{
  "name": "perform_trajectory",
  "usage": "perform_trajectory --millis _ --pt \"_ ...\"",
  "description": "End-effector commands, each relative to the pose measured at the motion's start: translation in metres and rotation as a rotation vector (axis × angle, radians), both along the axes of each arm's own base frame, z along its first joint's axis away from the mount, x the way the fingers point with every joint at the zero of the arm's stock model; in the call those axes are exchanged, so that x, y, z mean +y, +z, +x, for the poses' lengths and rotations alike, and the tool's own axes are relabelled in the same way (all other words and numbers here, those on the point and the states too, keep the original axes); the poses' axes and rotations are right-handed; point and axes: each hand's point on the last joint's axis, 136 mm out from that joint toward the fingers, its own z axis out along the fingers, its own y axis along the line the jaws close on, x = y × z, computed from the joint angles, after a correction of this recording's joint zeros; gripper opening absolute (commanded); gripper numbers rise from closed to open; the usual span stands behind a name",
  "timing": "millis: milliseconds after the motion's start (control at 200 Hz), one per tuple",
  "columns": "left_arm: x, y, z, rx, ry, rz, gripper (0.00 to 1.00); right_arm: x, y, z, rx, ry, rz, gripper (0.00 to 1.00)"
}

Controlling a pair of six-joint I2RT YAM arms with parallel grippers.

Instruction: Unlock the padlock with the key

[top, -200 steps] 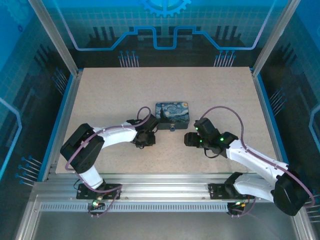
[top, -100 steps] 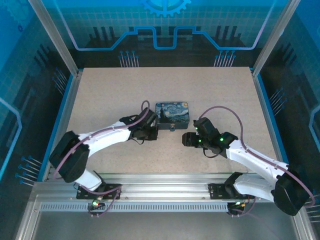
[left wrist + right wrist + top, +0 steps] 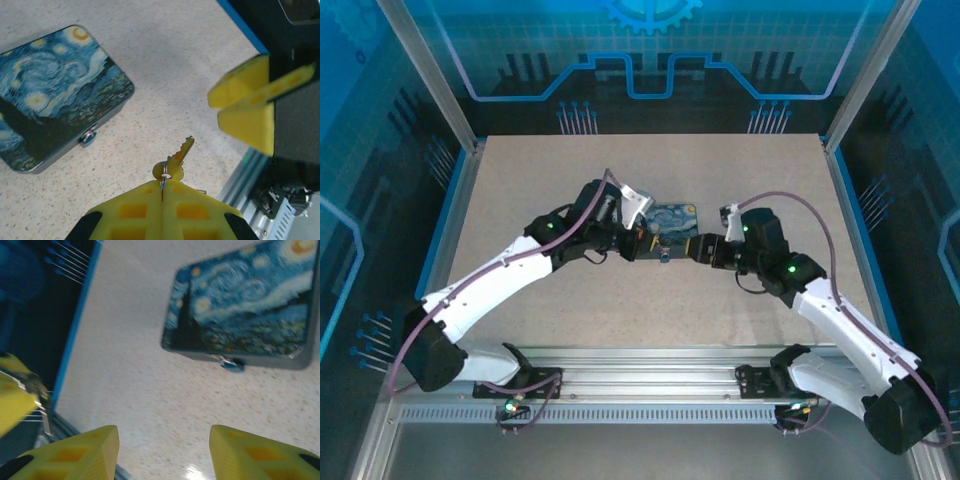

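Left claw point(image 3: 162, 189) tight around key point(image 3: 178, 155), padlock point(image 3: 88, 136) on shut tin box point(image 3: 50, 90) front.

**Overhead view.** The padlock point(image 3: 665, 257), at the near wall of the tin box point(image 3: 678, 222), is too small for its shackle or keyhole to be told. The box's left end is hidden under the left arm's wrist.

**Left wrist view.** The box runs off the left edge. The key point(image 3: 178, 156) shows its blade, but part of its bow is hidden between the pads of the left gripper point(image 3: 162, 189), which the bottom edge cuts. Right of the box, the right gripper point(image 3: 216, 109) is blurred and cropped.

**Right wrist view.** The box and the padlock are blurred, and the top and right edges crop the box.
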Motion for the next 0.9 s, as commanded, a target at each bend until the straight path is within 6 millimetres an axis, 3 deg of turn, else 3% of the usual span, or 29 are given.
perform_trajectory --millis 0,40,55,100,300,895 --pt "-0.004 0.021 -0.017 -0.037 -0.111 -0.026 0.0 0.01 0.045 -0.005 -0.067 0.082 0.101 0.49" --pt "-0.005 0.024 -0.017 -0.037 -0.119 -0.029 0.0 0.011 0.045 -0.006 -0.064 0.092 0.103 0.49" --pt "-0.005 0.024 -0.017 -0.037 -0.12 -0.03 0.0 0.013 0.058 -0.005 -0.089 0.099 0.117 0.48" --pt "-0.006 0.025 -0.017 -0.034 -0.122 -0.031 0.0 0.016 0.067 -0.005 -0.103 0.115 0.131 0.47" --pt "-0.01 0.03 -0.018 -0.03 -0.123 -0.067 0.0 0.029 0.081 -0.002 -0.12 0.152 0.134 0.4" --pt "-0.008 0.03 -0.021 -0.033 -0.119 -0.085 0.0 0.069 0.07 0.002 -0.075 0.226 0.04 0.3"
